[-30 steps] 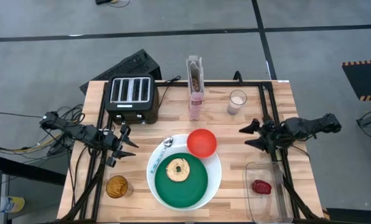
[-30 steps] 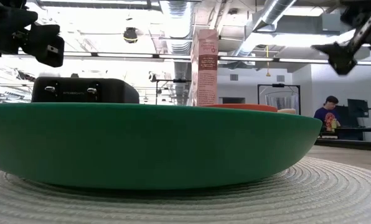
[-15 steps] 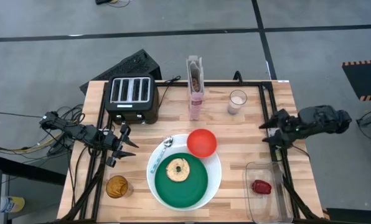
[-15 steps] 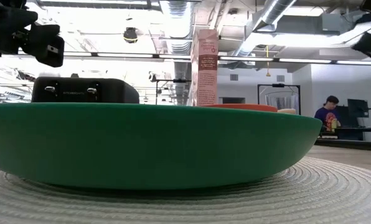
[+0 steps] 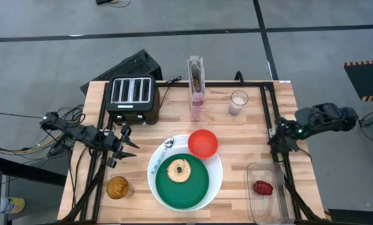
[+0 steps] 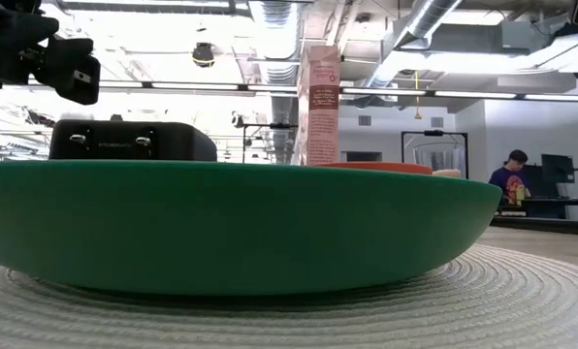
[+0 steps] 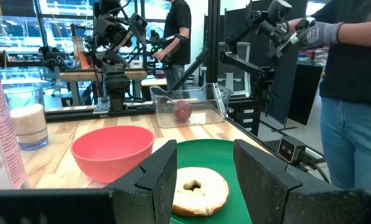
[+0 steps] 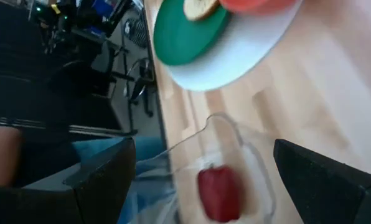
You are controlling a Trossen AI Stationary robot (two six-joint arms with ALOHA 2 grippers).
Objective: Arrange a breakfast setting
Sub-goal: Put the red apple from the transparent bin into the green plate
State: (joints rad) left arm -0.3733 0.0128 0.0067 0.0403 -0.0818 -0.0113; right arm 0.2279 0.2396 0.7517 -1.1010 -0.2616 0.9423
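Right pincer point(image 5: 280, 139): spread open, empty, at the worktop's point(image 5: 249, 134) right edge.
Left pincer point(image 5: 125, 145): parted, idle, left of the white plate point(image 5: 215, 181).
Red food item point(image 5: 262, 187): inside the clear container point(image 5: 255, 170), front right.
Advice: descend inside the walls, straddle it, close gently.

Pale wooden table point(image 5: 249, 134), clear plastic container point(image 5: 266, 200)

Black toaster point(image 5: 132, 99) at table's point(image 5: 236, 134) 11 o'clock; glass of milk point(image 5: 238, 102) approx 1 o'clock; amber glass point(image 5: 117, 187) at 8; clear container point(image 5: 266, 201) at 4–5. Person point(image 6: 510, 181) in bkgd.
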